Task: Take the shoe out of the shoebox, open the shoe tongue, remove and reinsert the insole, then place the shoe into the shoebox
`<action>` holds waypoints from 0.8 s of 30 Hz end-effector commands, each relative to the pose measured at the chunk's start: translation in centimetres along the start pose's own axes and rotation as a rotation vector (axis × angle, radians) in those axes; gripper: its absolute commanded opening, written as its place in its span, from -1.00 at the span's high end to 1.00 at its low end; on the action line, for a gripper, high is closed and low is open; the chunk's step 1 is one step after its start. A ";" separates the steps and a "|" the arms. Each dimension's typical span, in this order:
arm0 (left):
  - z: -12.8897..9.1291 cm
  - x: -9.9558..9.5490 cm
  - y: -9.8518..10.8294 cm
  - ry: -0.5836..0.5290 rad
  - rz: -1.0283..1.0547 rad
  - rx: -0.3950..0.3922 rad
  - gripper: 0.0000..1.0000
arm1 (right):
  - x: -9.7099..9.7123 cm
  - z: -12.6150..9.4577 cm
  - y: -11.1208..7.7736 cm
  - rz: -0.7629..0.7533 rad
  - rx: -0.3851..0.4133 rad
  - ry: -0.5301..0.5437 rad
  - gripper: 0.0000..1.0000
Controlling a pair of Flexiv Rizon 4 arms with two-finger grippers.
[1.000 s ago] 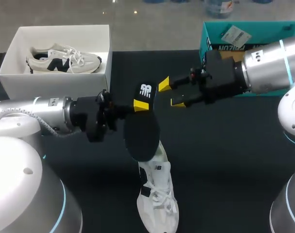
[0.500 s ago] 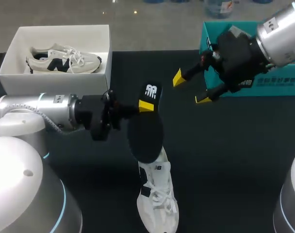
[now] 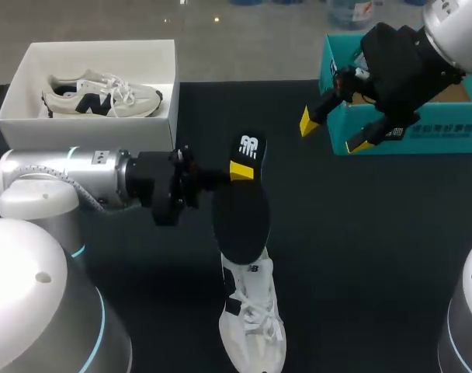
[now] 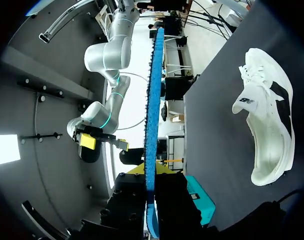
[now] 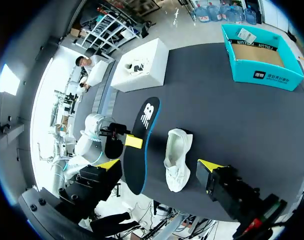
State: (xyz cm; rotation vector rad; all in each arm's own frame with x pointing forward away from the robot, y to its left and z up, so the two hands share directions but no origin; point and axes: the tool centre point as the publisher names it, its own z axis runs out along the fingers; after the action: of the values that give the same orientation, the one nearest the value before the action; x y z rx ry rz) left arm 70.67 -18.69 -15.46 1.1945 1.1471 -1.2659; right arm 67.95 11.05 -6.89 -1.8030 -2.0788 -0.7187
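Note:
My left gripper point(image 3: 241, 169) is shut on the black insole point(image 3: 240, 214), holding it above the table's middle. In the left wrist view the insole point(image 4: 152, 100) shows edge-on as a blue strip between the fingers of that gripper point(image 4: 151, 172). The white shoe point(image 3: 253, 318) lies on the black table below the insole, toe toward the front edge, and beside the gripper in the left wrist view point(image 4: 267, 130). My right gripper point(image 3: 334, 134) is open and empty, raised in front of the teal shoebox point(image 3: 445, 128). Its wrist view looks down on the insole point(image 5: 139, 145), the shoe point(image 5: 178, 160) and its own spread gripper point(image 5: 159, 167).
A white box point(image 3: 34, 116) at the back left holds a second sneaker point(image 3: 100, 95). The teal shoebox point(image 5: 262, 65) stands open at the back right with a card liner inside.
My right gripper has drawn back from the insole, up and right toward the teal box, with its fingers spread wider. The left gripper with the insole has shifted slightly right.

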 end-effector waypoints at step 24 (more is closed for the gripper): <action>0.3 0.9 -0.5 0.035 -0.019 -0.001 1.00 | 0.7 -1.6 -0.7 -0.038 -0.021 -0.065 -1.00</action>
State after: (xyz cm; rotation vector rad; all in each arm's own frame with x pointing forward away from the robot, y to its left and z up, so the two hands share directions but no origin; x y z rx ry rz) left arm 69.99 -19.18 -16.32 1.2068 1.1865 -1.2615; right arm 66.94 10.66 -5.31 -1.8229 -2.1598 -0.7038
